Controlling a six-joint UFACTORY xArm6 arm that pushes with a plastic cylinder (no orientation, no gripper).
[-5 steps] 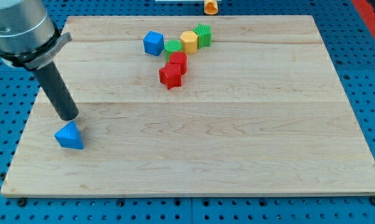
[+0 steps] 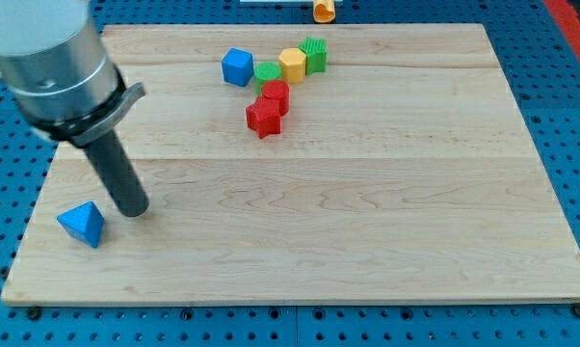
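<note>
Just right of the blue triangular block (image 2: 82,224), apart from it, stands my tip (image 2: 134,210).

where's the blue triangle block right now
The blue triangle block sits near the wooden board's bottom-left corner in the camera view, just left of and slightly below my tip, far from the cluster of blocks near the view's top.

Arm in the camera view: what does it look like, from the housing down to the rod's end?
A thick, smooth silver-grey cylinder with a dark flanged collar below it. From the collar runs a straight, plain black rod ending at my tip. No cables or markings show.
</note>
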